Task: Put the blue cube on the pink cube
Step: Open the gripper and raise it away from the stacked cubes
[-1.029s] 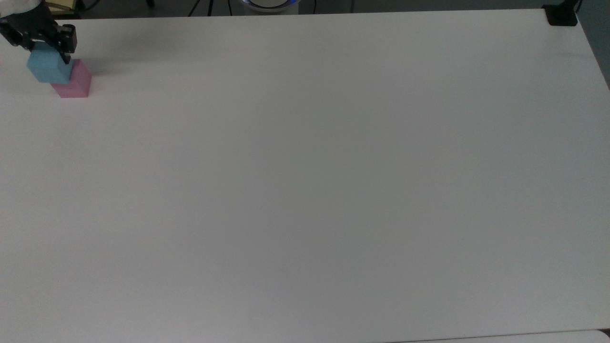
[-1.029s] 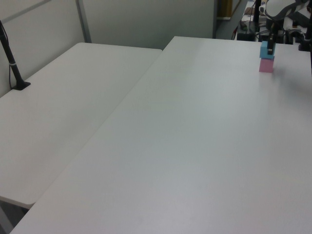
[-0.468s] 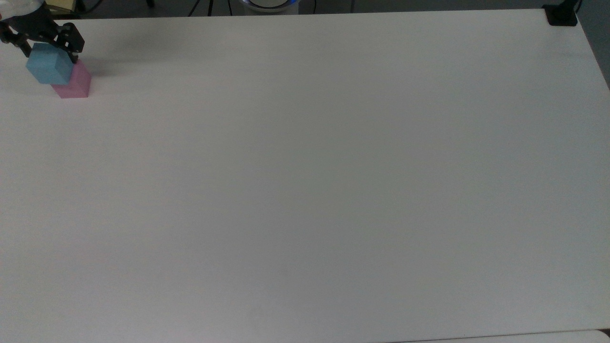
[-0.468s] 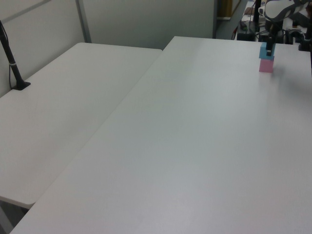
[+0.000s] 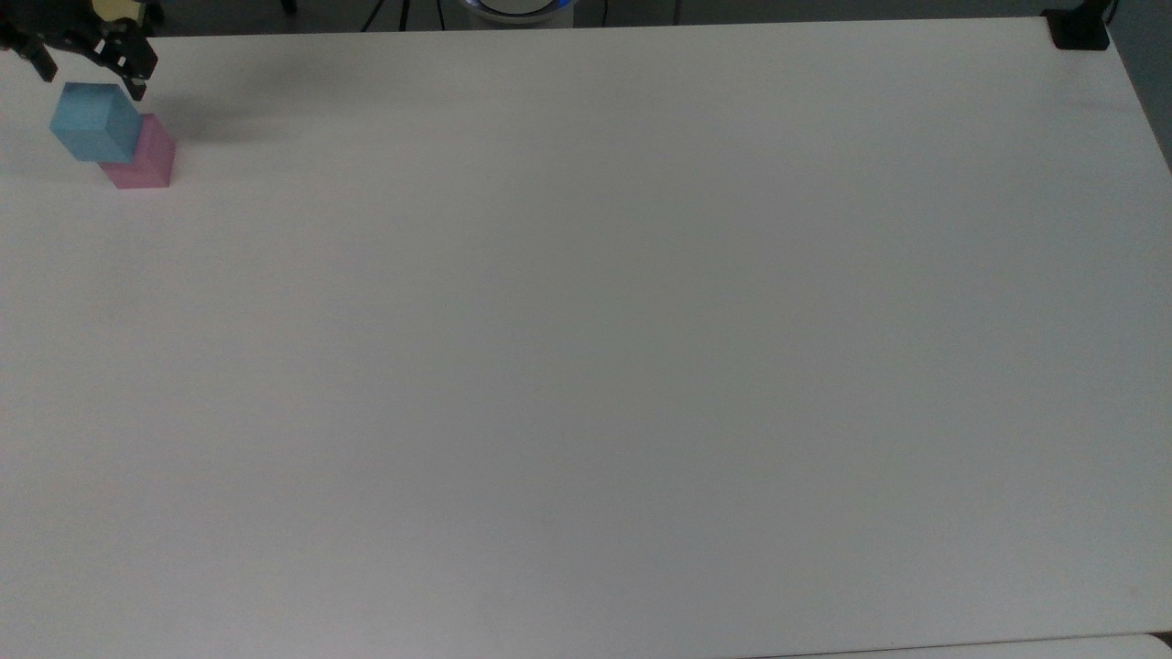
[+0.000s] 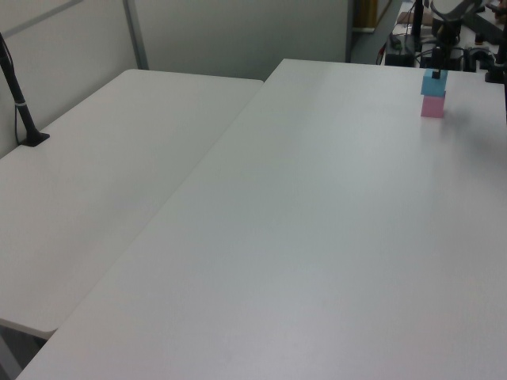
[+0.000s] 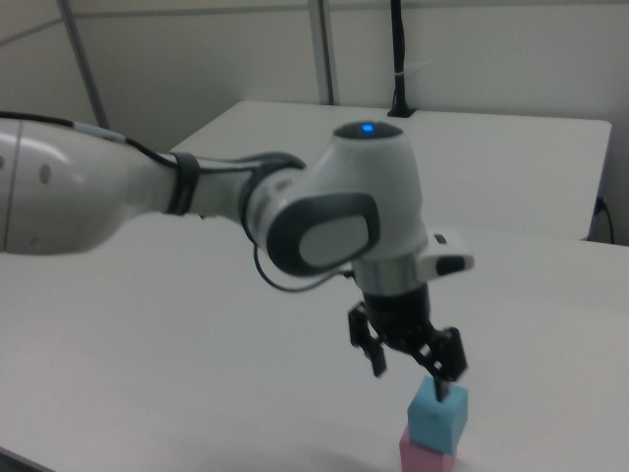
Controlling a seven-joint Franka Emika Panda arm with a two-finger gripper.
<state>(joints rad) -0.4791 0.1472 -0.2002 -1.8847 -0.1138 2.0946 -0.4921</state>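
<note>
The blue cube [image 5: 94, 122] sits on top of the pink cube [image 5: 144, 163] near the far left corner of the white desk [image 5: 604, 348] in the top view, turned a little against the pink one so its edges overhang slightly. The pincer [image 7: 410, 370] hangs just above it with its fingers spread apart and nothing between them. Both cubes look light, stiff and matte, so they should not slip if pinched on two opposite flat side faces; no container stands on the desk.
</note>
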